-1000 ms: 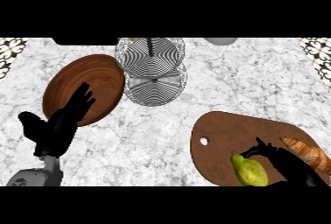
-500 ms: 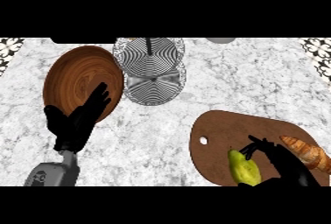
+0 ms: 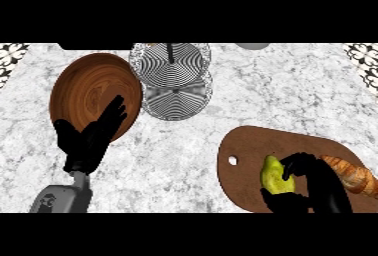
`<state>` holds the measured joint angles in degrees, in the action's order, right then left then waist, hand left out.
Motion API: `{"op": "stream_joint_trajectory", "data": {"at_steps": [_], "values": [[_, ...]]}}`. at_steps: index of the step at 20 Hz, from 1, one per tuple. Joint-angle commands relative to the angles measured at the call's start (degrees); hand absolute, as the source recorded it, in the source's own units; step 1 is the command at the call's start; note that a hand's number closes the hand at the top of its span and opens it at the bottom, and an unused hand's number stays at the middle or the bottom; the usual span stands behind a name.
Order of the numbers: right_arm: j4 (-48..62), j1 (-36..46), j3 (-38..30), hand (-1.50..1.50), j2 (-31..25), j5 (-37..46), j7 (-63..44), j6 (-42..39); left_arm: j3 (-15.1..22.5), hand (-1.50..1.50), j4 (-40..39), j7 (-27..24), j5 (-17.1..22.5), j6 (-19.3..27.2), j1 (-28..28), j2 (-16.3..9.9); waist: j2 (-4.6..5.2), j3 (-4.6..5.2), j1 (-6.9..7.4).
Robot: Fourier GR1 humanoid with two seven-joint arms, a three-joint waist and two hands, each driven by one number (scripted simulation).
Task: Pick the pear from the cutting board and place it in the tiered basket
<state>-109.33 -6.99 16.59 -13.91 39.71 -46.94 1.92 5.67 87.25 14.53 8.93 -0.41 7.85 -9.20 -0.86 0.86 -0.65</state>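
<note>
Curling round the pear (image 3: 277, 176), right hand (image 3: 314, 182) grips it on the cutting board (image 3: 247, 150) — near counter's right edge; left hand (image 3: 92, 136) open — fingers straight.

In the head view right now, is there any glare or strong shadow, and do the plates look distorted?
Head view: flat, even light, no glare on the marble counter; no clear shadow under the left hand or beside the pear; the wooden plate looks taller than wide; the black right hand shows little detail.

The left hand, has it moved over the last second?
Yes. The left hand has shifted right and up, its fingers now overlapping more of the wooden plate.
</note>
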Motion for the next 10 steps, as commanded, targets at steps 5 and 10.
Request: {"op": "stream_joint_trajectory", "data": {"at_steps": [5,10], "values": [[-14.40,6.64,14.88,1.50,11.34,28.92,-21.51,3.41,-0.15,0.00,-1.03,-0.51,-0.06,-0.05,0.05,0.33,-0.29,-0.23,-0.39],[-19.36,13.56,24.44,1.50,13.75,43.43,-29.30,-4.69,-1.38,0.00,-1.70,-0.49,0.33,-0.83,0.66,-0.87,-0.14,-0.37,-0.25]]}}
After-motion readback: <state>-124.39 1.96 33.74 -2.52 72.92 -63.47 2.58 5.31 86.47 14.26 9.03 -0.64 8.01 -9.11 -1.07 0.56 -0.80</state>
